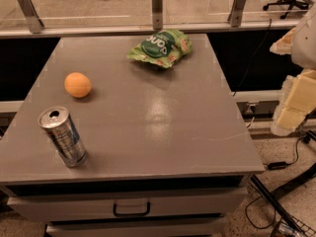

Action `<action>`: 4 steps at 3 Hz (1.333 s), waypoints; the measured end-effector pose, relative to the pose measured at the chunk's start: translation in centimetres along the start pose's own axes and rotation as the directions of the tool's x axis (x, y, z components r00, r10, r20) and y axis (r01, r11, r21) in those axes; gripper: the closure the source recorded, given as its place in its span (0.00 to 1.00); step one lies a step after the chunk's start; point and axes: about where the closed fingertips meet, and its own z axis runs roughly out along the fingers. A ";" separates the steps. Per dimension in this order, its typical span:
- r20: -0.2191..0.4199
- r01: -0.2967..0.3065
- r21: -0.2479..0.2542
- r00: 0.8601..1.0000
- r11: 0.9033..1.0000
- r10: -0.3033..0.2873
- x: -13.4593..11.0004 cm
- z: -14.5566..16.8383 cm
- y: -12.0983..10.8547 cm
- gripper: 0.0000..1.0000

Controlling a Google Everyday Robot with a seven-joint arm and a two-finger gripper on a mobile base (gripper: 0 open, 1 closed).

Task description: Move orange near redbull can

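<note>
The orange sits on the left part of the grey table top. The redbull can stands upright near the table's front left corner, a short way in front of the orange and apart from it. My gripper shows as pale blocky parts at the right edge of the view, off the table's right side and far from both objects. It holds nothing that I can see.
A green snack bag lies at the back middle of the table. A drawer with a handle is under the table top. A glass railing runs behind the table. Cables lie on the floor at the right.
</note>
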 end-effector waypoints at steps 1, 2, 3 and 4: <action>-0.002 0.003 0.016 1.000 1.000 -0.003 -0.3 -0.1 -0.2 0.00; 0.020 0.031 0.045 0.999 0.999 -0.031 -2.4 0.4 -1.3 0.00; 0.075 0.082 0.064 0.993 0.995 -0.087 -6.7 1.7 -3.3 0.00; 0.124 0.135 0.064 0.982 0.989 -0.142 -11.2 3.4 -5.1 0.00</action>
